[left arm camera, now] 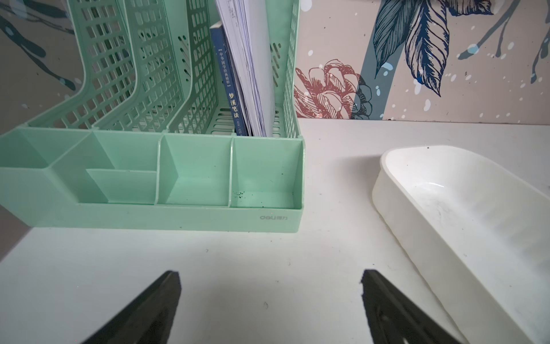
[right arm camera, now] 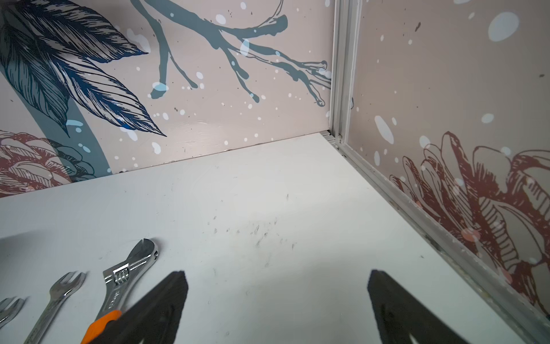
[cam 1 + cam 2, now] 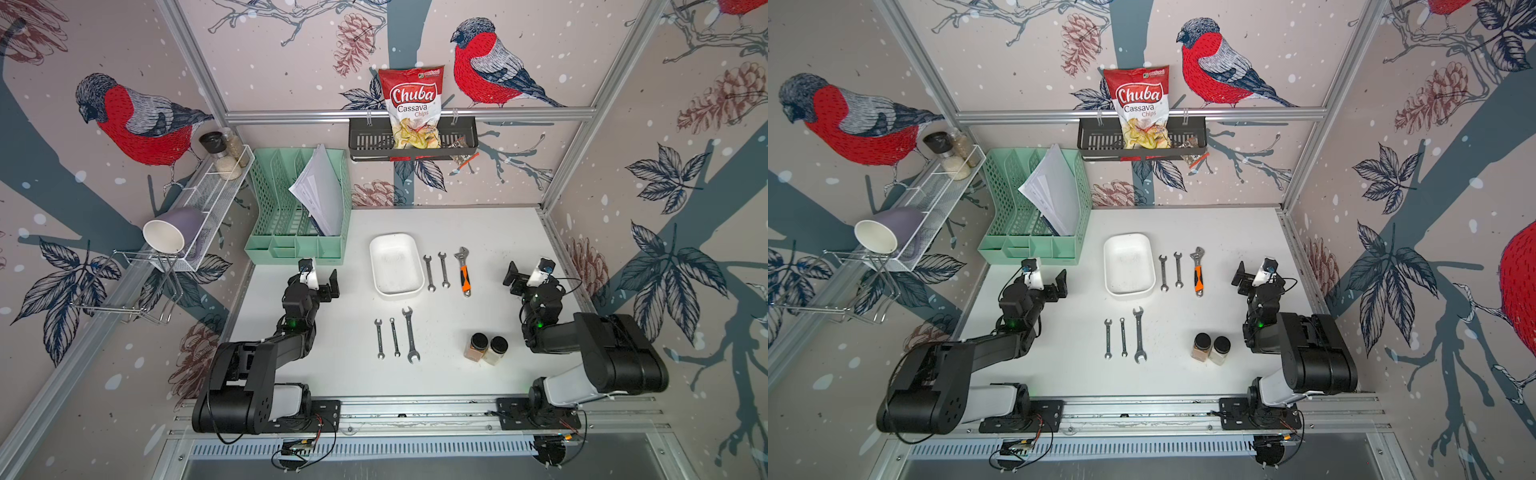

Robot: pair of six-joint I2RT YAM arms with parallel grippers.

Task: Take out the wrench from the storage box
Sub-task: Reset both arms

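Note:
The white storage box (image 3: 395, 268) (image 3: 1128, 266) sits mid-table with nothing inside; its bare floor also shows in the left wrist view (image 1: 464, 214). Right of it lie two small wrenches (image 3: 429, 272) (image 3: 444, 270) and an orange-handled adjustable wrench (image 3: 464, 272) (image 2: 128, 274). Three more wrenches (image 3: 395, 336) lie nearer the front. My left gripper (image 3: 318, 276) (image 1: 270, 277) hovers left of the box, open and holding nothing. To the right of the adjustable wrench, my right gripper (image 3: 528, 274) (image 2: 278, 277) is open too and holds nothing.
A mint-green file organizer (image 3: 299, 208) with papers stands at the back left. Two spice jars (image 3: 486, 349) stand front right. A black wall basket (image 3: 411, 141) holds a chips bag. On the left wall, a wire shelf (image 3: 208, 199) carries jars and a cup.

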